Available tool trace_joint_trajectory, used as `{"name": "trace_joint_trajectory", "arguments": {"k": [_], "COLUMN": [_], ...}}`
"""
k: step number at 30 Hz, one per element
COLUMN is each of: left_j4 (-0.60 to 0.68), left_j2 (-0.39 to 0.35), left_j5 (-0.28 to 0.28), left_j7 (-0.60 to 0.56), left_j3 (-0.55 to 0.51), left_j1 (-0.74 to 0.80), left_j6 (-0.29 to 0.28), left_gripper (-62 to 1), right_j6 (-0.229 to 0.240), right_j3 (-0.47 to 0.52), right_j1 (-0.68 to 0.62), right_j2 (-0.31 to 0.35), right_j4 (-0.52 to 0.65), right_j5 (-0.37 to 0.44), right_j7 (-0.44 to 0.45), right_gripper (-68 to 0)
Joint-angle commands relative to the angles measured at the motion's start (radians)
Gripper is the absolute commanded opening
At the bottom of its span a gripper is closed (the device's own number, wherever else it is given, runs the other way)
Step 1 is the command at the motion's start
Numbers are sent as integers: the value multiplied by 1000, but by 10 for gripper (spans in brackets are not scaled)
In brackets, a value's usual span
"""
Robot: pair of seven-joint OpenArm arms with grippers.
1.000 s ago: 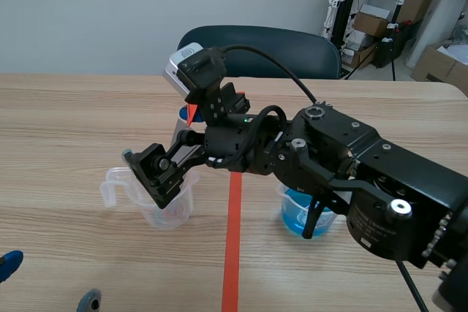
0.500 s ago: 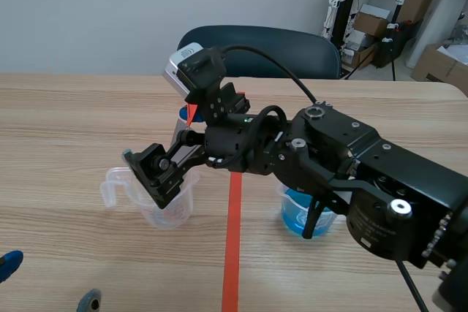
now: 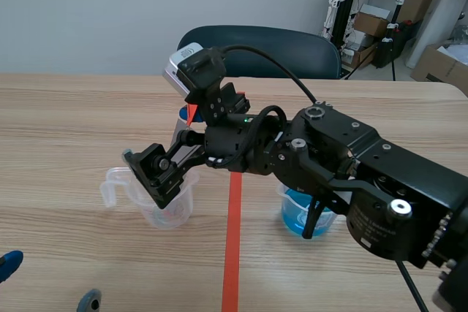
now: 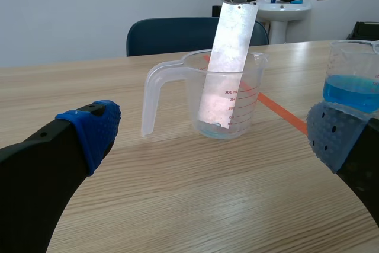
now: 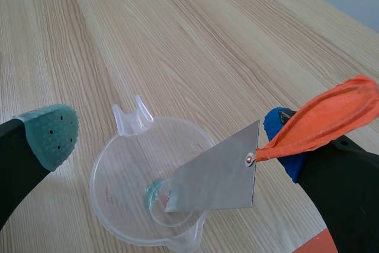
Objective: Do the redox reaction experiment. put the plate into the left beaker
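The clear left beaker [image 3: 157, 206] stands left of the red tape line. The metal plate [image 4: 228, 69] stands inside it, its foot on the bottom and its top leaning out over the rim. From the right, my right gripper [image 3: 157, 173] hangs over the beaker. In the right wrist view this gripper [image 5: 169, 128] is open, with the beaker [image 5: 118, 176] and plate [image 5: 216, 176] between its fingers. An orange strip [image 5: 323, 117] runs from one finger to the plate's hole. My left gripper [image 4: 207, 140] is open, low, on the near side of the beaker [image 4: 249, 99].
The right beaker [image 3: 300, 213] with blue liquid stands just right of the tape line [image 3: 232, 239], under the right arm. It also shows in the left wrist view as the blue-filled beaker [image 4: 350, 81]. A dark chair [image 3: 256, 42] stands behind the table.
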Motion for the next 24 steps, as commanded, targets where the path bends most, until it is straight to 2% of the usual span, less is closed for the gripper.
{"name": "trace_joint_trajectory", "arguments": {"k": [1, 24], "left_j4": [12, 12], "left_j2": [-1, -1], "left_j5": [-7, -7], "left_j7": [-46, -46], "left_j3": [-3, -3], "left_j1": [0, 0], "left_j6": [2, 2], "left_gripper": [14, 14], "right_j6": [1, 1], "right_j3": [0, 0], "right_j1": [8, 9], "right_j2": [2, 2], "right_j4": [13, 13], "right_j5": [4, 4], "right_j7": [13, 24], "right_gripper": [-6, -6]}}
